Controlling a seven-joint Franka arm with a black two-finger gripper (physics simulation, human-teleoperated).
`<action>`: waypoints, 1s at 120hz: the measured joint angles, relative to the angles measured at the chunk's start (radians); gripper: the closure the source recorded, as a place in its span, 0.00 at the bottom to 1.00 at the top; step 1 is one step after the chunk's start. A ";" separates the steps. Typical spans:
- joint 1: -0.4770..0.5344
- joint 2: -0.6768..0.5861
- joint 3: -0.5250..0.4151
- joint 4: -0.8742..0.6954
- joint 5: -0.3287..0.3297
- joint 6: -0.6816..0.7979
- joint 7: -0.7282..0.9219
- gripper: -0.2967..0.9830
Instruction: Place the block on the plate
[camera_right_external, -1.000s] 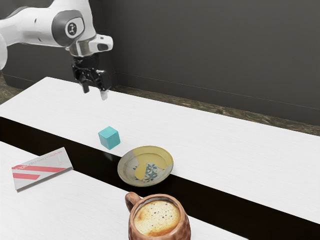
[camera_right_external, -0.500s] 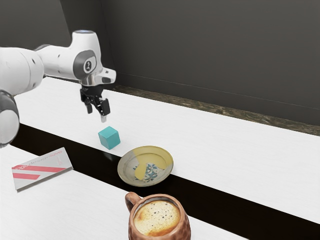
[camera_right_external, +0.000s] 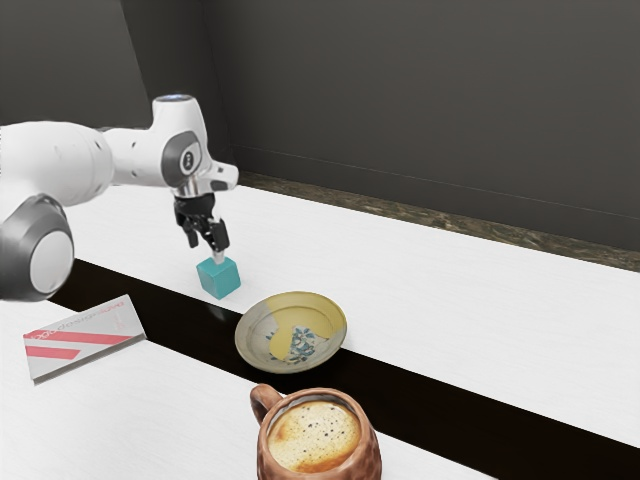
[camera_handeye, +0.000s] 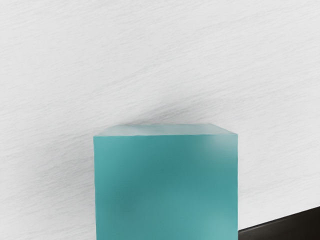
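Now we've got tool (camera_right_external: 207, 252) spread just over teal block (camera_right_external: 218, 278), which sits on surface (camera_right_external: 450, 300) near plate (camera_right_external: 291, 334); we should centre, sink straight, straddle evenly, then squeeze.

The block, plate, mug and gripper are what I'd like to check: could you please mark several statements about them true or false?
1. In the exterior view, the plate lies between the block and the mug. True.
2. The block rests on the plate. False: it rests on the white tabletop.
3. The gripper is open above the block. True.
4. The mug is empty. False: it holds frothy coffee.
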 joint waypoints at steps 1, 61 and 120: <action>0.000 0.001 0.000 0.000 -0.001 0.001 0.000 0.23; -0.001 0.091 -0.003 -0.003 -0.041 0.059 -0.015 0.28; -0.057 -0.084 -0.006 -0.093 -0.034 0.065 -0.027 0.47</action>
